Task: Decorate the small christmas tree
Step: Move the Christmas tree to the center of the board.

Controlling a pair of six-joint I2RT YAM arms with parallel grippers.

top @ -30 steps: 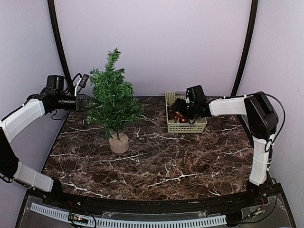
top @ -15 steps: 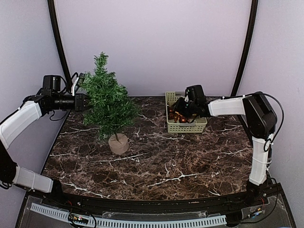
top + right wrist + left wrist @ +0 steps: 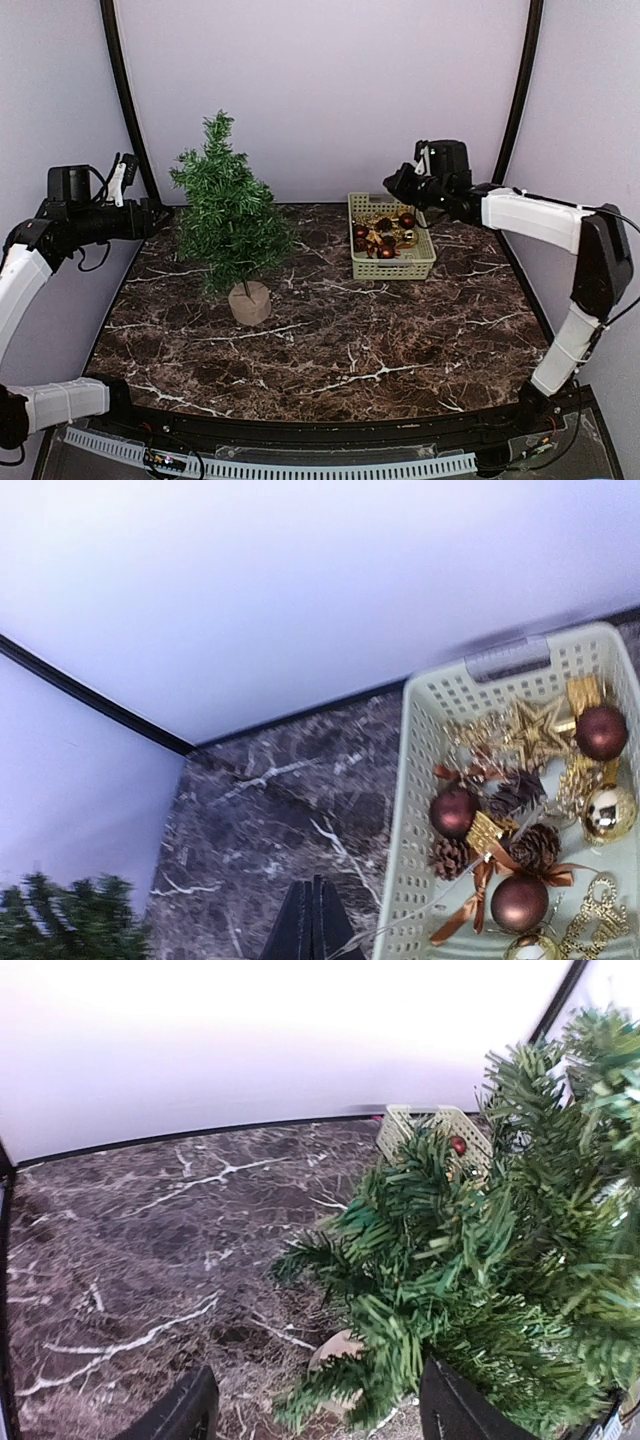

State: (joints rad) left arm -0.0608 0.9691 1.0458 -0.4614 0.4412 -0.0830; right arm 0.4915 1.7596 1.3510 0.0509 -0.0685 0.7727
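The small christmas tree (image 3: 230, 215) stands upright in its tan base (image 3: 250, 301) at the table's left. My left gripper (image 3: 156, 216) hovers open just left of it. In the left wrist view the left gripper (image 3: 320, 1415) has a few branch tips of the tree (image 3: 480, 1260) lying between its spread fingers, and nothing is gripped. My right gripper (image 3: 392, 182) hangs above the basket's far left corner. There its fingers (image 3: 315, 880) are shut on a thin clear thread (image 3: 420, 910). The thread leads to a gold box ornament (image 3: 486, 830) that lies in the basket.
A pale green basket (image 3: 392, 270) stands at the back right, its perforated wall (image 3: 410, 860) holding dark red balls, pine cones, a gold star and ribbons. Lilac walls close in the dark marble table (image 3: 340, 340) at the back and both sides.
My left gripper opened and drew back to the left, away from the tree, which swung a little to the left. My right gripper shut inside the basket and rose above it.
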